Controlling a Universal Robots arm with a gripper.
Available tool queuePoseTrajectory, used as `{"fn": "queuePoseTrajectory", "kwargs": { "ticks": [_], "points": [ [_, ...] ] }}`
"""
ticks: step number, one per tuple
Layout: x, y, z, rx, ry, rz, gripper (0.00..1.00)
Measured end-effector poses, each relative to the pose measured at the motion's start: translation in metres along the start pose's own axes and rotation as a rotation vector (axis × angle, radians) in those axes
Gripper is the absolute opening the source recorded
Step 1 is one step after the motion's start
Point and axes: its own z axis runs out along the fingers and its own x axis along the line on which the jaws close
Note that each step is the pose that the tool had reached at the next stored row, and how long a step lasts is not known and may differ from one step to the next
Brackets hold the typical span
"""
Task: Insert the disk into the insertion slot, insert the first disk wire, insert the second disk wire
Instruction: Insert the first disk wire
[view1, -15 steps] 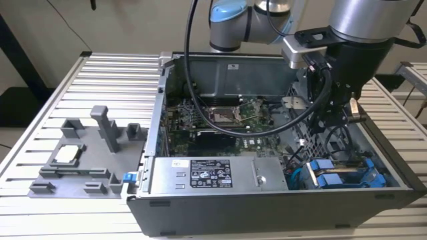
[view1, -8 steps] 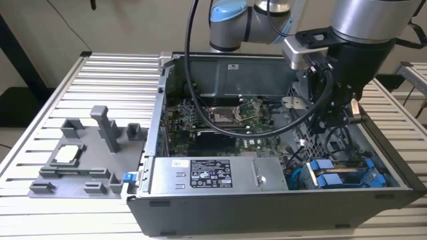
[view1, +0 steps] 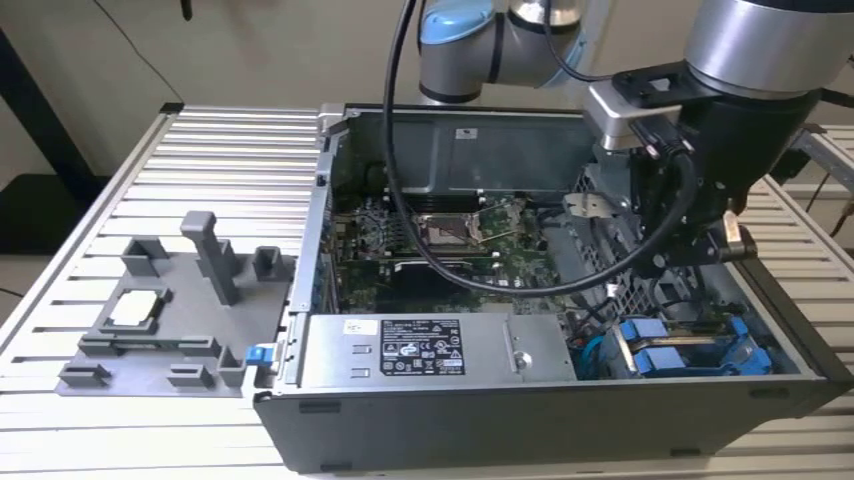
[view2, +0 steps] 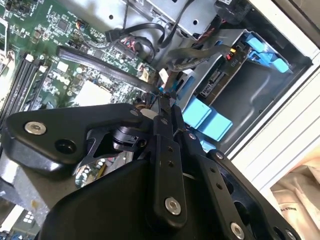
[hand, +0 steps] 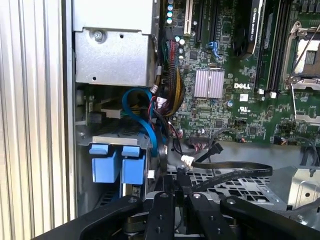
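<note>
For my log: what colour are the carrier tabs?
The carrier tabs are bright blue; first wrist view.

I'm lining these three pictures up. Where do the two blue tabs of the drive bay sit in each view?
Exterior view: blue tabs, low at the exterior view's right, beside the power supply.
First wrist view: blue tabs, beside the case wall, by the blue cable.
Second wrist view: blue tabs, at the grey drive cage.
Shared landmark: the green motherboard.

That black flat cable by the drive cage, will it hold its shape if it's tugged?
Probably floppy: the black flat cable lies folded back on itself in a loose loop. Likely light for its length, and it may snag on the neighbouring wire bundle.
</note>
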Motion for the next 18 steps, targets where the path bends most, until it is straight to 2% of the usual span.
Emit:
{"fn": "queuePoseTrajectory", "kwargs": {
  "ticks": [15,18],
  "points": [
    [0.0327,-0.0138,0.0033,-0.0142,-0.0006,0.000,0.16],
    [0.0375,-0.0172,0.0040,-0.0177,-0.0008,0.000,0.16]
  ]
}}
